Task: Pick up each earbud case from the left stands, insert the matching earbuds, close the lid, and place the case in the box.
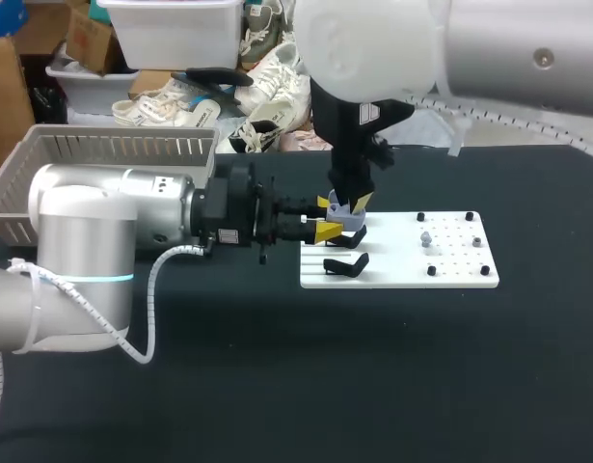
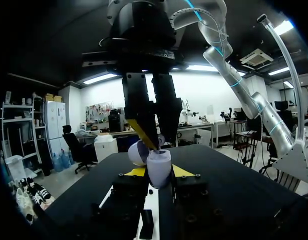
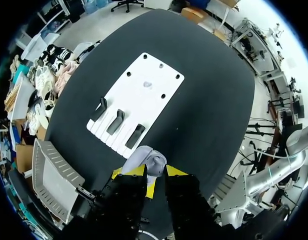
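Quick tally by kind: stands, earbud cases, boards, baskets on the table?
black angled stands: 3
open lavender earbud case: 1
white pegged board: 1
grey slotted plastic basket: 1
total: 6

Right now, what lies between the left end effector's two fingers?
The lavender earbud case, touched by both fingers, as the left wrist view shows.

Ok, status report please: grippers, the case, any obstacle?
Left gripper shut on earbud case, lid open. Right gripper just above it. Nothing blocking.
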`<act>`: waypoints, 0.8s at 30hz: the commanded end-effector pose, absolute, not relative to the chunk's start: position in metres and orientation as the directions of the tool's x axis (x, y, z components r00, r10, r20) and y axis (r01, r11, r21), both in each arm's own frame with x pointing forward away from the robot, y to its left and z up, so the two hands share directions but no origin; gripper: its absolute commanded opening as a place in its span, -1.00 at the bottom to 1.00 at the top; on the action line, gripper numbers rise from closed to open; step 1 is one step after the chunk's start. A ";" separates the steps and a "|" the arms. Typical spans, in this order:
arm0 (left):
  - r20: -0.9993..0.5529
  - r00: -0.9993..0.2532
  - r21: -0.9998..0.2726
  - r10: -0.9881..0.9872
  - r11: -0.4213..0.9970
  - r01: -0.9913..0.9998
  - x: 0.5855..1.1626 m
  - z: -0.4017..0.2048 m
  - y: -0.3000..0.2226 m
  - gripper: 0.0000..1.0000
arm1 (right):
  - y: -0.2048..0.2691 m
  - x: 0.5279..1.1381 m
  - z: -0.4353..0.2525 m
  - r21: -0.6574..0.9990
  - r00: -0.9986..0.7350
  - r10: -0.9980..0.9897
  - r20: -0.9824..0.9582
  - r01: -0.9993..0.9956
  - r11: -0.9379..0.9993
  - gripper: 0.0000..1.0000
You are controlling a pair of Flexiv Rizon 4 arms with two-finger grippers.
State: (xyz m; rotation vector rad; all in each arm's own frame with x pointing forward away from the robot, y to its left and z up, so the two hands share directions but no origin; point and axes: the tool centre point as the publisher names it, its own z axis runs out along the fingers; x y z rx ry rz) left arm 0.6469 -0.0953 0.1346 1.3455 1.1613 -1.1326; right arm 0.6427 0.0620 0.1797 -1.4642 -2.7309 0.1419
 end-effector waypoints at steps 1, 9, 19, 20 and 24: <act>-0.992 0.106 0.103 0.068 -0.051 0.993 0.647 0.134 -0.096 -1.00 | 0.064 0.640 0.182 -0.097 -0.554 0.833 -0.013 0.830 0.550 -0.47; -0.992 0.106 0.103 0.068 -0.051 0.993 0.647 0.134 -0.096 -1.00 | 0.065 0.635 0.184 -0.092 -0.555 0.832 -0.014 0.829 0.552 -0.33; -0.992 0.106 0.103 0.068 -0.051 0.993 0.647 0.134 -0.096 -1.00 | 0.059 0.607 0.214 -0.020 -0.561 0.826 -0.046 0.828 0.561 -0.31; -0.992 0.106 0.103 0.068 -0.051 0.993 0.647 0.134 -0.096 -1.00 | 0.056 0.603 0.217 -0.004 -0.571 0.820 -0.045 0.821 0.571 -0.30; -0.992 0.106 0.103 0.068 -0.051 0.993 0.647 0.134 -0.096 -1.00 | 0.048 0.594 0.226 0.077 -0.659 0.751 -0.044 0.747 0.660 -0.23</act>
